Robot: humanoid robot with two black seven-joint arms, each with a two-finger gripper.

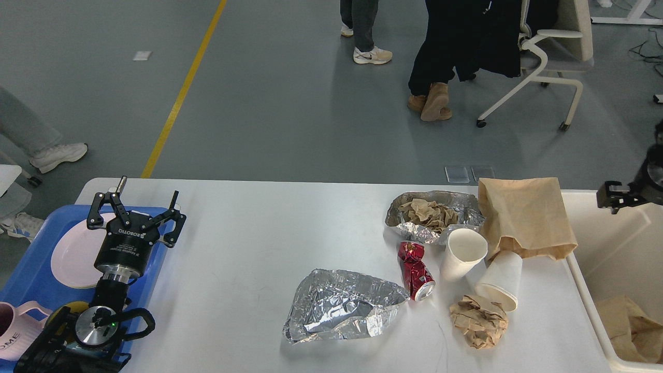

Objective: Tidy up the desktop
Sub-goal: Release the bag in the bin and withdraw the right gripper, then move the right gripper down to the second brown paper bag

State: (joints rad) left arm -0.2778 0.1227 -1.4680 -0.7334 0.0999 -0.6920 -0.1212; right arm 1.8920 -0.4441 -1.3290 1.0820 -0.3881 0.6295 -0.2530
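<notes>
Across the lower half of the head view lies the desktop (248, 228), a wide white tabletop. At its left end sits a blue tray (31, 274) holding a pale plate (72, 254) and a pink mug (13, 331); the left gripper (135, 207) hangs above the tray's inner edge, fingers spread and empty. Litter clusters right of centre: a flattened foil sheet (342, 305), a crushed red can (416, 272), two white paper cups (462, 254), one upright and one tipped, a crumpled paper ball (479, 321), a foil dish (432, 215) holding brown paper, and a brown paper bag (523, 217). A cream bin (611, 243) adjoins the right edge, already containing brown paper. The right gripper (614, 196) hovers over the bin; whether it is spread cannot be told. Judged step: between pickups, with most litter still uncleared. The next move calls for reaching an arm to one piece of litter, gripping it lightly, and carrying it to the bin.
</notes>
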